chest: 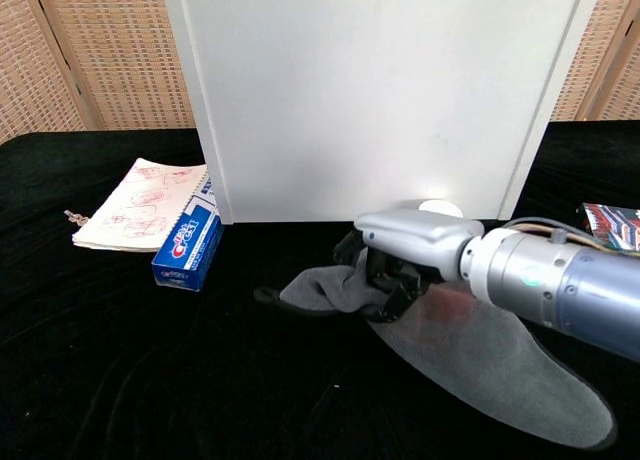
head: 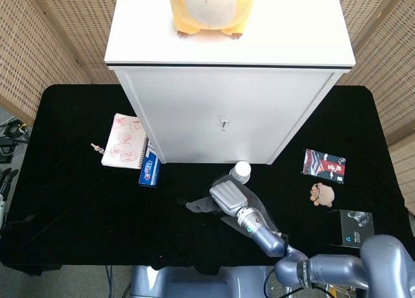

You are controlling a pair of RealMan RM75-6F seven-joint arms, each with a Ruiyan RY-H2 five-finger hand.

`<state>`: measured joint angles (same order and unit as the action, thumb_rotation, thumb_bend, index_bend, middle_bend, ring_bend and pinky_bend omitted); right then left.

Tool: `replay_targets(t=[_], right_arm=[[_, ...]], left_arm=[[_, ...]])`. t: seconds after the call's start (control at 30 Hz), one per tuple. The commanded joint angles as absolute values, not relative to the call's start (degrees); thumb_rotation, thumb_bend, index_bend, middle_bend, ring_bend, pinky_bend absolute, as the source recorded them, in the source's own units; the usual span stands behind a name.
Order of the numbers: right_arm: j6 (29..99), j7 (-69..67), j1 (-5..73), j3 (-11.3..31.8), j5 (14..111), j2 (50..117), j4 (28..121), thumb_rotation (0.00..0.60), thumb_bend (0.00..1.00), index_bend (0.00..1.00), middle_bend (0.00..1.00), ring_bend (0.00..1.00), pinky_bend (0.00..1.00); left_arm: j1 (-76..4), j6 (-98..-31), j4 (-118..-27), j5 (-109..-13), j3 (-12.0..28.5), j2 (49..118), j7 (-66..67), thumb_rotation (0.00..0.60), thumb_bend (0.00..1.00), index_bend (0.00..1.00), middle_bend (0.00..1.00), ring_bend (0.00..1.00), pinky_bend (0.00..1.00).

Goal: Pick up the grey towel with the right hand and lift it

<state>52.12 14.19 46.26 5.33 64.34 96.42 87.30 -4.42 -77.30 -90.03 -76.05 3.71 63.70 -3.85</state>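
Observation:
The grey towel is held by my right hand, which grips its bunched left end; the rest lies mostly on the black table at lower right. In the head view the right hand sits over the towel just in front of the white cabinet. A white cup stands right behind the hand, mostly hidden by it in the chest view. My left hand is visible at the left edge of the head view.
The white cabinet stands close behind, with a plush toy on top. A notebook and blue toothpaste box lie at left. A red packet, small plush and black box lie at right.

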Motion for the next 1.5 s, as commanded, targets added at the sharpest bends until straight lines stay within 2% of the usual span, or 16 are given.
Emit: replay_targets(t=[0.03, 0.33, 0.63, 1.03, 1.5], right_arm=[[56.8, 10.7, 43.5, 6.2, 68.9, 92.2, 91.7, 0.600, 0.70, 0.77, 1.00, 0.99, 1.00], [69.2, 7.0, 38.3, 7.2, 79.7, 83.9, 98.7, 0.600, 0.73, 0.78, 1.00, 1.00, 1.00], [77.8, 5.2, 34.3, 11.0, 83.6, 76.8, 106.0, 0.600, 0.75, 0.79, 1.00, 1.00, 1.00], [78.4, 7.3, 33.7, 14.8, 82.6, 72.5, 109.1, 0.600, 0.76, 0.79, 1.00, 1.00, 1.00], [74.8, 14.5, 34.2, 16.3, 73.0, 72.4, 112.1, 0.600, 0.78, 0.81, 1.00, 1.00, 1.00]], left_arm=[[-4.2, -77.8, -90.4, -76.8, 3.4, 63.6, -3.9, 0.600, 0.00, 0.00, 0.00, 0.00, 0.00], [-3.6, -79.4, -91.1, -78.5, 2.8, 63.2, -4.4, 0.600, 0.00, 0.00, 0.00, 0.00, 0.00], [-2.9, -81.1, -91.8, -80.3, 2.2, 62.8, -4.5, 0.600, 0.00, 0.00, 0.00, 0.00, 0.00], [-2.8, -81.5, -92.0, -80.4, 2.1, 63.0, -3.9, 0.600, 0.00, 0.00, 0.00, 0.00, 0.00], [-2.8, -81.2, -91.9, -79.9, 2.3, 63.1, -3.8, 0.600, 0.00, 0.00, 0.00, 0.00, 0.00]])
